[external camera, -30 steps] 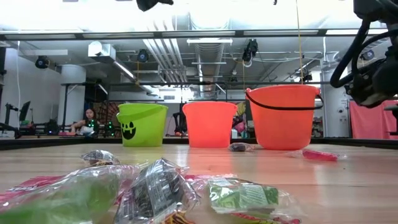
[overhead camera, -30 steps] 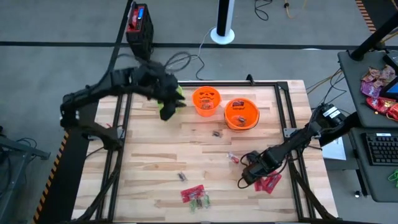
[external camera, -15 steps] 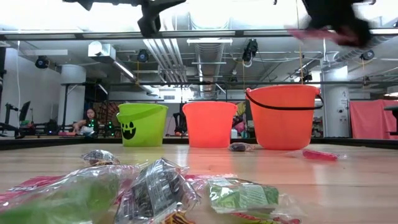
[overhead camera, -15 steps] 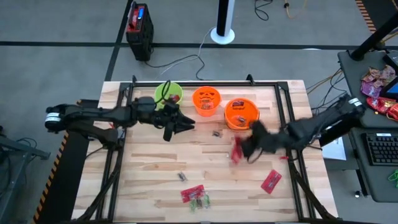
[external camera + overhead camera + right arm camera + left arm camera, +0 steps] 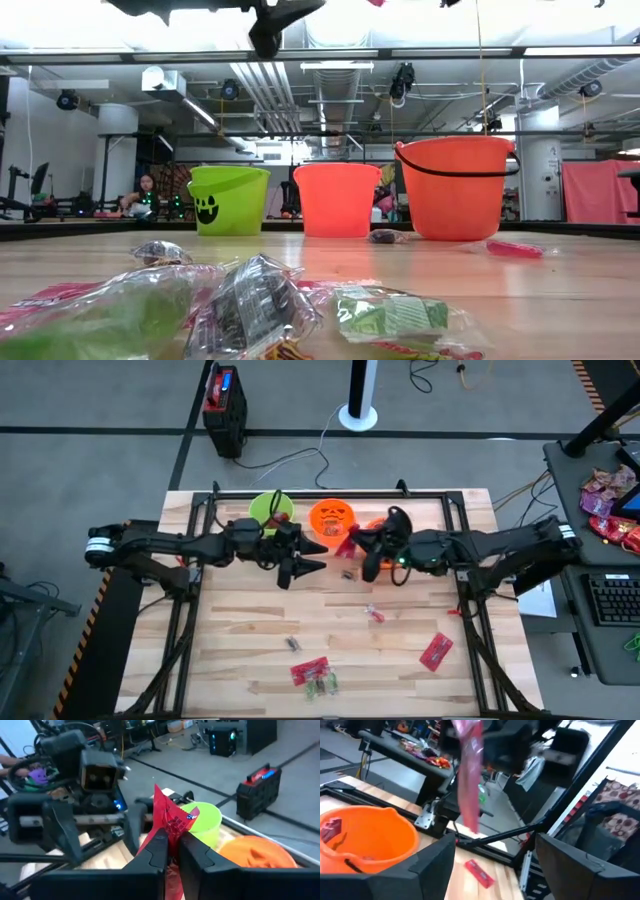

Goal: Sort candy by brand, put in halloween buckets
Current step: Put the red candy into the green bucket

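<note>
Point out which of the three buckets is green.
The lime green bucket, at the left end of the row beside the left gripper. The jack-o'-lantern bucket and the wider bucket are both orange.

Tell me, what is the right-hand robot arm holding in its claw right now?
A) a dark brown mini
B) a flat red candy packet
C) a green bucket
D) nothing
B: the right wrist view shows the right gripper shut on a flat red packet, held up near the buckets.

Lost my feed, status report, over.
Right hand shut on flat red rectangular packet, above jack-o'-lantern orange bucket. Left hand open, empty, close opposite.
</note>
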